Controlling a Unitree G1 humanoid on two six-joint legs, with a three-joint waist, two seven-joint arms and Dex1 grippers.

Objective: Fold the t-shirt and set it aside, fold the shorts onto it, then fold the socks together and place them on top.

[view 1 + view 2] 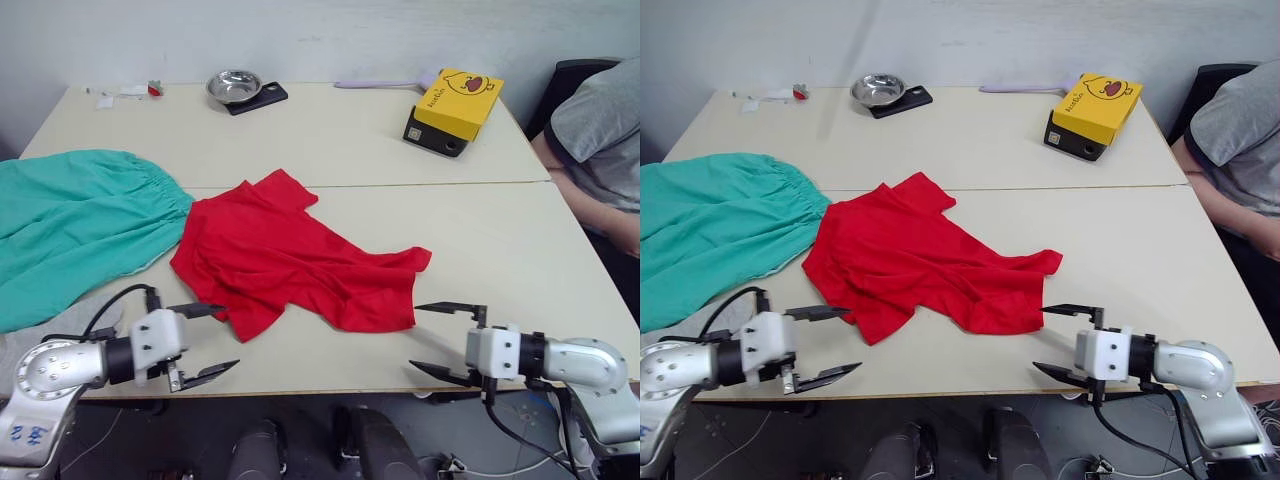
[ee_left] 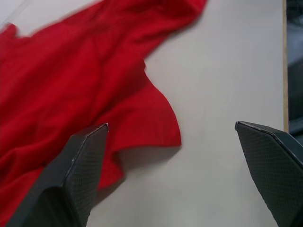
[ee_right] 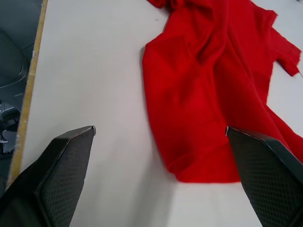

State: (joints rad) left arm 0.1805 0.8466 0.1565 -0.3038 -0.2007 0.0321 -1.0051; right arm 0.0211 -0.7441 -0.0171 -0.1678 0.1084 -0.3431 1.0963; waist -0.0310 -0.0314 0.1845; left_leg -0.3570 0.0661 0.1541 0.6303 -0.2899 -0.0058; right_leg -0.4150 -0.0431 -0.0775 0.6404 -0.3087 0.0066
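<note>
Red t-shirt (image 1: 290, 260) lay crumpled mid-table, teal shorts (image 1: 70, 225) touching its left edge; left gripper (image 1: 205, 342) and right gripper (image 1: 440, 340) both spread wide, empty (yellow box (image 1: 458, 103), steel bowl (image 1: 233, 86) far back)

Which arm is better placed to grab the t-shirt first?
Neither. The left end effector is open beside the t-shirt, at its near sleeve corner. The right end effector is open too, at the hem.
</note>
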